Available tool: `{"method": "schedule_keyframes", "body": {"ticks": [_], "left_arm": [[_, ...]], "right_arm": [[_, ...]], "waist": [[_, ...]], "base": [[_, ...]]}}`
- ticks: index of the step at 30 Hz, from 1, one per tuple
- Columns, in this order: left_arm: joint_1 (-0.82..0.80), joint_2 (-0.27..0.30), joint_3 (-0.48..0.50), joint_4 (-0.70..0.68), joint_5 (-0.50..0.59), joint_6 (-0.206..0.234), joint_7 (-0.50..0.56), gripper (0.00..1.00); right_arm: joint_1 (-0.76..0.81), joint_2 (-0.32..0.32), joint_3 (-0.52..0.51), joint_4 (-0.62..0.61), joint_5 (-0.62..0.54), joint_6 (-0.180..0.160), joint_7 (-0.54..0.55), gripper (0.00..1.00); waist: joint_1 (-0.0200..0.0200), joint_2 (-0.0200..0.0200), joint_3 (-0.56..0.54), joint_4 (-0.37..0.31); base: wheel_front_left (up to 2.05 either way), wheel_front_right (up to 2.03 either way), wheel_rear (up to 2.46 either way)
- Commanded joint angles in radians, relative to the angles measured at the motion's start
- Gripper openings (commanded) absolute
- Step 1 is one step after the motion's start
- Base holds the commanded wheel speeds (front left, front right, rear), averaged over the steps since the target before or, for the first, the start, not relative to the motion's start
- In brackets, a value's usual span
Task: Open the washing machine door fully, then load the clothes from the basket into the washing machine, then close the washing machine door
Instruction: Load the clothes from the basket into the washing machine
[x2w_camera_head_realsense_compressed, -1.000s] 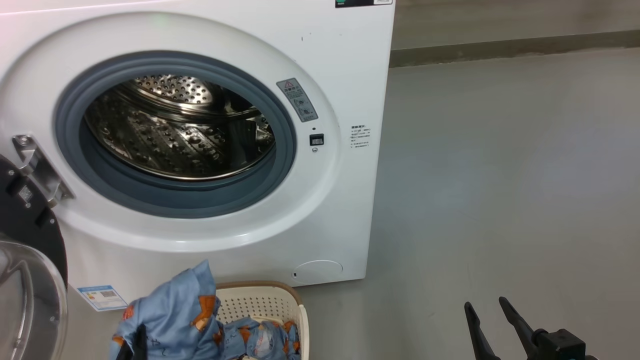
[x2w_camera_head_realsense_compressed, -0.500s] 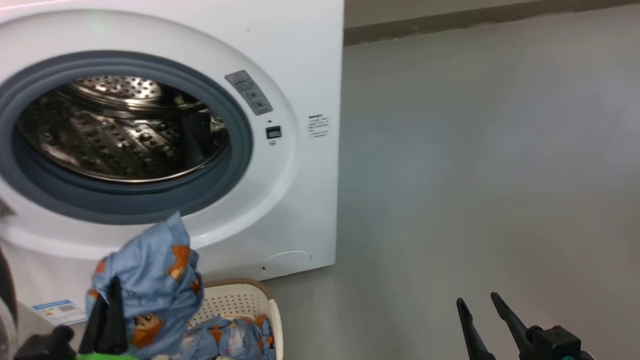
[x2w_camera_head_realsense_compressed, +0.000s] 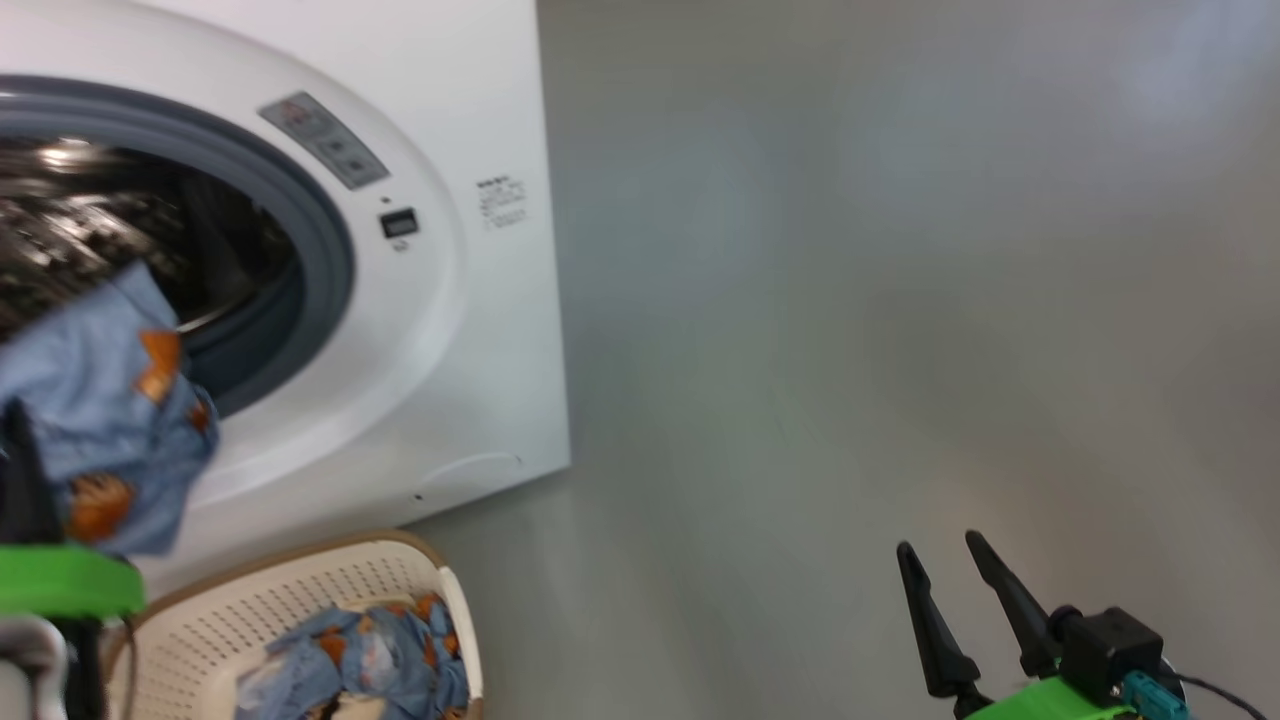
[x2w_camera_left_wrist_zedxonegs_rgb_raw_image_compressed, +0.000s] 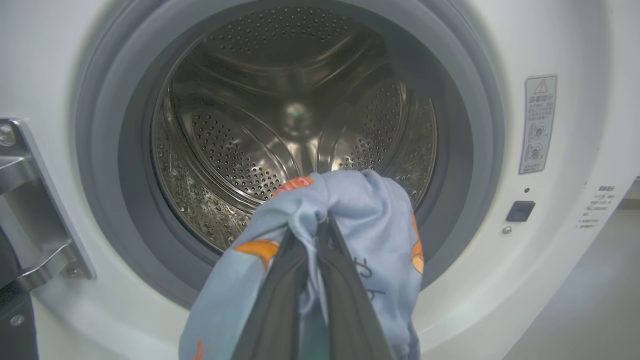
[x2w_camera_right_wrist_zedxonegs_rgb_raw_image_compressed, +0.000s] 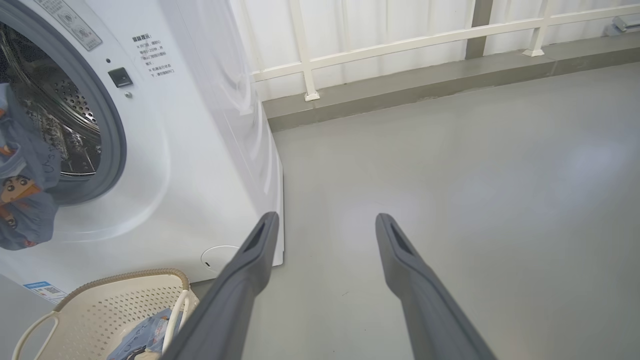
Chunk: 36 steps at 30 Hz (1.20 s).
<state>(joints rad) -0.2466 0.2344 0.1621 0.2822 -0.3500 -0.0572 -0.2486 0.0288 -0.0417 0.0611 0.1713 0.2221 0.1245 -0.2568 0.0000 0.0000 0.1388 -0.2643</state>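
Left gripper is clamped narrow on a wad of the clothes, with fabric draped over both fingers. I've got that wad hanging right in front of the washer opening, at its lower edge, about level with the gasket. I can't tell whether it's past the gasket lip. Perforated steel drum shows behind it. The opening is uncovered. In the left wrist view the hinge bracket is on the washer front, left of the opening.

Basket sits on the floor just in front of the washer, below the opening. More of the clothes lie in its bottom.

Right gripper is spread wide and holding nothing. It hovers over the floor well off to the washer's right, fingers pointing past the washer's front corner.

Head view is motion-blurred, so washer detail there is soft.
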Motion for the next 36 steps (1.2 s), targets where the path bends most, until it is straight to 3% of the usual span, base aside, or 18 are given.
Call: {"method": "schedule_keyframes", "body": {"ticks": [1,12,17,26,36], "left_arm": [[-0.073,0.054,0.043,-0.003,-0.009,0.001,-0.013,0.00],[-0.340,0.159,0.096,0.268,-0.013,-0.012,-0.013,0.00],[-0.427,0.177,0.119,0.360,-0.030,-0.028,-0.013,0.00],[-0.679,0.270,0.059,0.545,-0.021,-0.064,-0.013,0.00],[-0.875,0.342,-0.093,0.548,-0.015,-0.073,-0.013,0.00]], "right_arm": [[-0.043,-0.009,0.034,-0.030,0.003,0.006,-0.005,1.00],[-0.091,-0.009,0.066,-0.051,-0.012,0.006,-0.005,1.00],[-0.093,-0.009,0.076,-0.059,-0.021,0.006,-0.005,1.00],[-0.104,-0.009,0.126,-0.089,-0.046,0.006,-0.005,1.00],[-0.085,-0.009,0.138,-0.130,-0.061,0.006,-0.005,1.00]], "waist": [[0.0000,0.0000,0.083,-0.063],[0.0000,0.0000,0.183,-0.111],[0.0000,0.0000,0.223,-0.118],[0.0000,0.0000,0.350,-0.124],[0.0000,0.0000,0.442,-0.133]], "base": [[0.00,0.00,0.00],[0.00,0.00,0.00],[0.00,0.00,0.00],[0.00,0.00,0.00],[0.00,0.00,0.00]]}}
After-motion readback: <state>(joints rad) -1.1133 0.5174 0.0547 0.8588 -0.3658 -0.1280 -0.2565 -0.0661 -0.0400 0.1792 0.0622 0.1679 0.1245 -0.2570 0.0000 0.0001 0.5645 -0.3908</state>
